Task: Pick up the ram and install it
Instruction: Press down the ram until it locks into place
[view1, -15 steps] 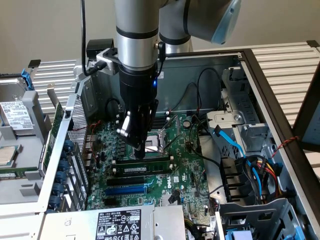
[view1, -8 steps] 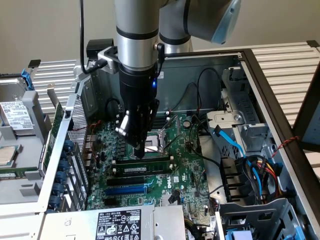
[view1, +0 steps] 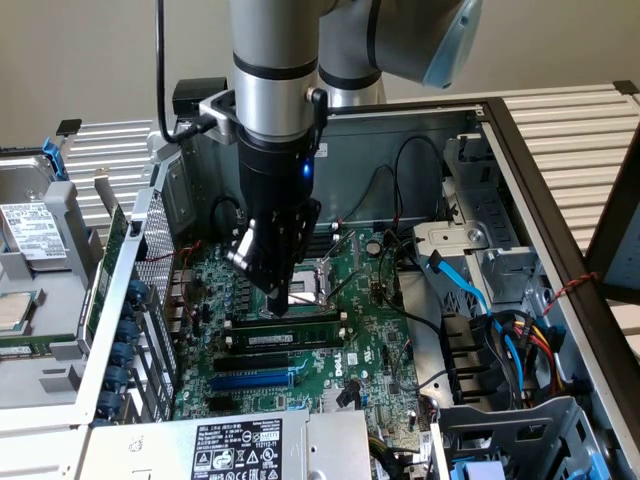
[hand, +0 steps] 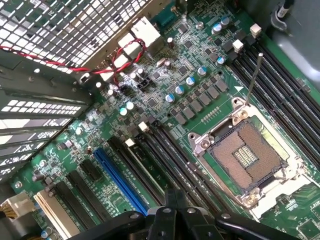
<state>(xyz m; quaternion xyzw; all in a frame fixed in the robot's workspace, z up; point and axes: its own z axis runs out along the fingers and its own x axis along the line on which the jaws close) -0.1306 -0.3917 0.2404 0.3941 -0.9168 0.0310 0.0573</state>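
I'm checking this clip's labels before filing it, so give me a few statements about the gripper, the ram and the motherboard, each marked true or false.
1. The gripper is shut, its tip down at the ram. True.
2. The ram lies outside the computer case on a table. False: it sits along a slot on the motherboard, inside the open case.
3. The CPU socket is open and empty, with no cooler over it. True.
4. The blue slot has a card plugged into it. False: it is empty.
5. A red wire runs by the perforated metal grille. True.
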